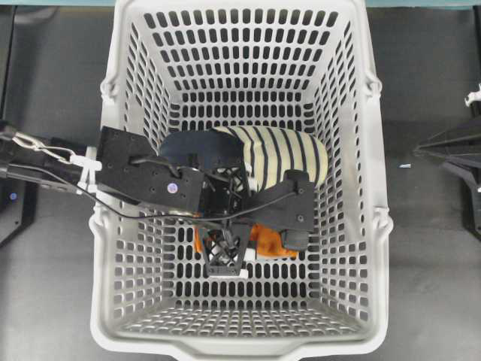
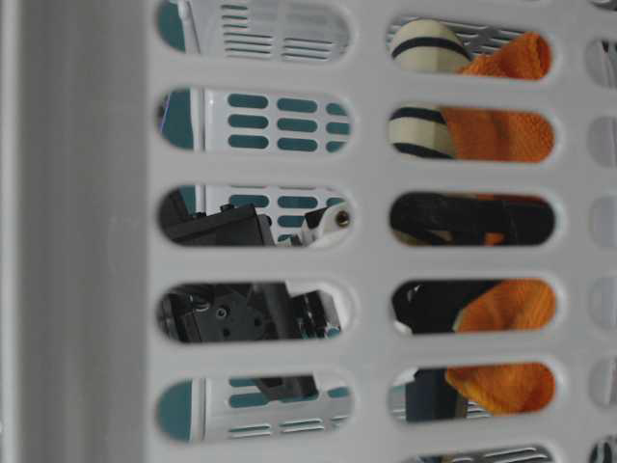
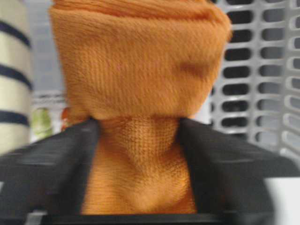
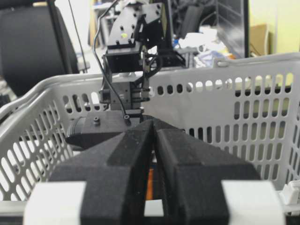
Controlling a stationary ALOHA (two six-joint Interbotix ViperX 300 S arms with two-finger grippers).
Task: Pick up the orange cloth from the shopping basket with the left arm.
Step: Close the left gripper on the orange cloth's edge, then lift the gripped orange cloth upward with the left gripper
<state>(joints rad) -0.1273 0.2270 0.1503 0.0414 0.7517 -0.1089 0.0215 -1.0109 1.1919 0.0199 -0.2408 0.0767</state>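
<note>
The orange cloth (image 1: 269, 241) is in the light grey shopping basket (image 1: 240, 347), just in front of the striped slipper (image 1: 282, 154). My left gripper (image 1: 252, 229) reaches in from the left and is shut on the cloth. In the left wrist view the cloth (image 3: 140, 61) is pinched between the two black fingers (image 3: 220, 173) and bulges above them. In the table-level view the cloth (image 2: 506, 318) hangs bunched behind the basket slots. My right gripper (image 4: 152, 124) is shut and empty, outside the basket at the right (image 1: 443, 147).
The navy and cream slipper (image 2: 424, 48) lies against the cloth toward the back of the basket. The basket walls (image 4: 225, 93) stand high round the left arm (image 4: 133, 47). Dark table surface (image 1: 52, 75) lies on both sides of the basket.
</note>
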